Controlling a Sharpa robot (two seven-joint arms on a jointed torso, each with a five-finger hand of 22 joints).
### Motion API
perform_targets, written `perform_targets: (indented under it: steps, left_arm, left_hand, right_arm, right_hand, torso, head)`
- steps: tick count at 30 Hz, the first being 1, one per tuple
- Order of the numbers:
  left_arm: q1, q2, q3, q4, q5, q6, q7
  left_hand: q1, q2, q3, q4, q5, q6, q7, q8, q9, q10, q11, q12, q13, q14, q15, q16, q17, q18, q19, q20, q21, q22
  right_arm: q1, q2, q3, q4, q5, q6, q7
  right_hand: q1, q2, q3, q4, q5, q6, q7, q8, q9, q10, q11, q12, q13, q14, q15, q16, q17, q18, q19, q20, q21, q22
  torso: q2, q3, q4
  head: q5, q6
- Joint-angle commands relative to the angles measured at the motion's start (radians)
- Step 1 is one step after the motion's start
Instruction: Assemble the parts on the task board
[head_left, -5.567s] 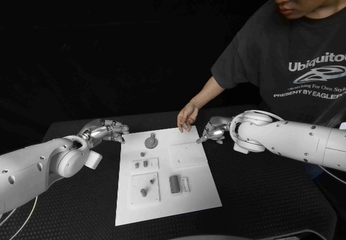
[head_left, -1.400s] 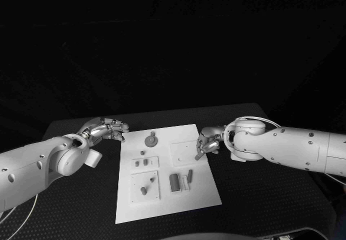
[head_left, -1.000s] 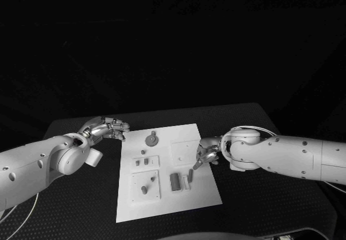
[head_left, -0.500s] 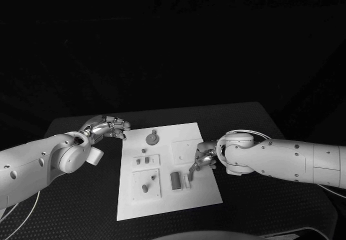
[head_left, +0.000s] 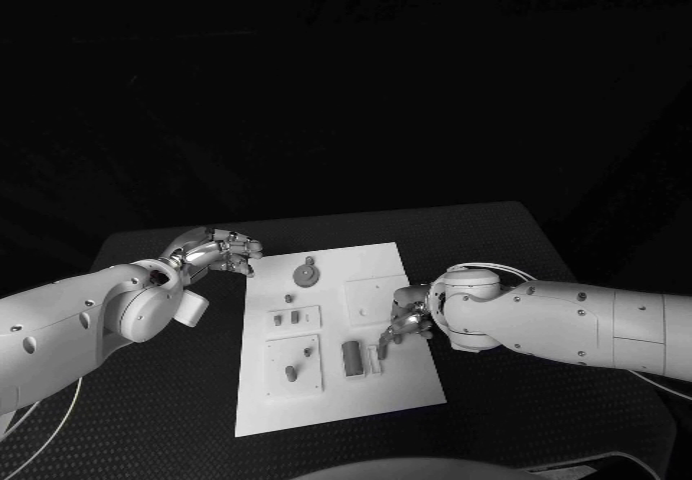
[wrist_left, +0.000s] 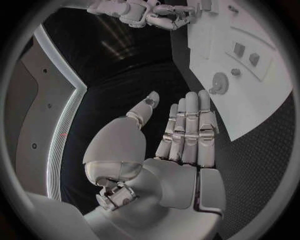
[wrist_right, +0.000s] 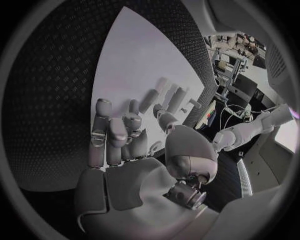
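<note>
The right hand (head_left: 405, 322) hangs over the board's (head_left: 411, 385) near right part, fingers curled down and pinching a small dark bar (head_left: 384, 350) by its upper end. The bar slants down from the fingertips toward the slot piece (head_left: 352, 358) just beside them; whether its tip touches the board I cannot tell. In the right wrist view the fingers (wrist_right: 112, 135) bend inward over the white plate (wrist_right: 134, 65), and the bar itself is hard to make out there.

By my judgement the task is at an early stage: this bar is not yet seated, and the other parts lie loose or in shallow trays. Beyond the right hand lies a flat square plate with a small round hole. Farther across sit a peg part (head_left: 293, 372), two small blocks (head_left: 291, 319) and a round gear-like disc (head_left: 306, 271).

The left hand (head_left: 219, 252) is off the board's far left corner, over the table (head_left: 159, 400), fingers straight and close together, holding nothing (wrist_left: 187, 135).

The board is smooth, matt and rectangular; the table is black and finely textured; the hands are polished metal.
</note>
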Motion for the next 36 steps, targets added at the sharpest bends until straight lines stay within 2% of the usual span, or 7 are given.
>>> perform_targets:
  steps: [1, 5, 12, 22, 26, 30, 36]
  left_arm:
    - [0.000, 0.001, 0.001, 0.003, -0.001, 0.016, 0.009]
    - [0.000, 0.001, 0.001, 0.003, -0.001, 0.016, 0.009]
    - [0.000, 0.000, 0.001, 0.003, -0.001, 0.017, 0.008]
    - [0.000, 0.000, 0.001, 0.003, -0.001, 0.018, 0.006]
    - [0.000, -0.001, 0.001, 0.003, -0.001, 0.019, 0.005]
    - [0.000, -0.001, 0.001, 0.003, -0.001, 0.019, 0.004]
    - [0.000, -0.002, 0.001, 0.003, -0.001, 0.019, 0.004]
  left_hand:
    - [-0.008, 0.005, -0.004, 0.000, -0.003, -0.003, -0.005, 0.000, -0.001, -0.005, 0.001, 0.004, -0.001, -0.002, 0.004, -0.006, 0.001, 0.017, -0.004, 0.001, -0.002, -0.001]
    - [-0.008, 0.005, -0.004, 0.000, -0.003, -0.002, -0.005, 0.000, -0.001, -0.005, 0.001, 0.004, -0.001, -0.002, 0.004, -0.006, 0.001, 0.017, -0.004, 0.001, -0.002, -0.001]
    - [-0.008, 0.005, -0.004, 0.001, -0.003, -0.002, -0.005, 0.000, -0.001, -0.005, 0.001, 0.004, -0.001, -0.002, 0.004, -0.006, 0.001, 0.017, -0.004, 0.001, -0.002, -0.001]
    - [-0.008, 0.006, -0.005, 0.001, -0.003, -0.002, -0.005, 0.000, -0.001, -0.005, 0.000, 0.004, -0.001, -0.002, 0.004, -0.007, 0.002, 0.017, -0.004, 0.001, -0.002, -0.001]
    - [-0.008, 0.006, -0.005, 0.001, -0.003, -0.002, -0.005, 0.000, -0.001, -0.005, 0.000, 0.004, -0.001, -0.002, 0.004, -0.007, 0.002, 0.017, -0.004, 0.001, -0.002, -0.001]
    - [-0.008, 0.006, -0.005, 0.001, -0.003, -0.003, -0.005, 0.000, -0.001, -0.005, 0.001, 0.004, -0.001, -0.002, 0.004, -0.007, 0.002, 0.017, -0.004, 0.001, -0.002, -0.001]
    - [-0.009, 0.006, -0.005, 0.001, -0.004, -0.003, -0.005, 0.000, -0.001, -0.006, 0.001, 0.004, -0.002, -0.002, 0.004, -0.007, 0.002, 0.017, -0.004, 0.001, -0.002, -0.001]
  right_arm:
    - [-0.004, 0.009, 0.000, -0.005, -0.038, 0.009, -0.012]
    - [-0.015, 0.016, 0.000, -0.010, -0.055, 0.007, -0.012]
    - [-0.021, 0.025, 0.000, -0.014, -0.072, 0.006, -0.011]
    - [-0.027, 0.034, 0.000, -0.019, -0.116, 0.003, -0.012]
    - [-0.028, 0.034, 0.000, -0.019, -0.137, 0.005, -0.011]
    - [-0.028, 0.034, -0.001, -0.015, -0.155, 0.006, -0.011]
    - [-0.028, 0.032, -0.001, -0.012, -0.170, 0.000, -0.012]
  right_hand:
    - [-0.013, 0.001, 0.002, 0.003, -0.001, 0.022, 0.014, -0.003, -0.001, 0.007, -0.003, 0.007, 0.000, 0.002, -0.005, 0.004, 0.002, 0.014, 0.008, -0.002, 0.004, 0.021]
    - [-0.010, 0.001, 0.005, -0.004, -0.001, 0.025, 0.012, -0.004, -0.003, 0.009, -0.005, 0.008, 0.000, 0.004, -0.007, 0.005, 0.002, 0.014, 0.010, -0.004, 0.005, 0.021]
    - [-0.006, 0.000, 0.007, -0.016, -0.001, 0.027, 0.012, -0.005, -0.006, 0.011, -0.005, 0.008, 0.000, 0.005, -0.007, 0.005, 0.002, 0.014, 0.011, -0.005, 0.007, 0.021]
    - [0.013, -0.001, 0.013, -0.064, -0.001, 0.031, 0.013, -0.010, -0.012, 0.013, -0.004, 0.006, 0.001, 0.007, -0.006, 0.004, 0.001, 0.014, 0.011, -0.005, 0.010, 0.021]
    - [0.039, -0.005, 0.017, -0.086, -0.001, 0.030, 0.014, -0.013, -0.015, 0.013, -0.003, 0.006, 0.001, 0.007, -0.005, 0.003, 0.001, 0.014, 0.011, -0.005, 0.011, 0.021]
    - [0.091, -0.017, 0.014, -0.088, -0.001, 0.029, 0.015, -0.015, -0.016, 0.012, -0.002, 0.006, 0.002, 0.005, -0.003, 0.003, 0.000, 0.014, 0.007, -0.004, 0.012, 0.021]
    - [0.122, -0.026, 0.009, -0.089, -0.001, 0.026, 0.017, -0.017, -0.018, 0.010, 0.000, 0.005, 0.003, 0.004, -0.002, 0.002, 0.000, 0.014, 0.004, -0.003, 0.012, 0.021]
  torso:
    - [0.000, 0.0003, -0.0004]
    - [0.000, 0.0001, -0.0010]
    - [0.000, 0.0002, -0.0009]
    - [0.000, 0.0002, -0.0004]
    - [0.000, -0.0002, -0.0009]
    - [0.000, 0.0000, -0.0015]
    - [0.000, 0.0006, -0.0011]
  head:
    - [0.000, -0.002]
    - [0.001, -0.002]
    - [0.002, -0.003]
    - [0.004, -0.006]
    - [0.003, -0.007]
    - [0.002, -0.008]
    - [0.002, -0.009]
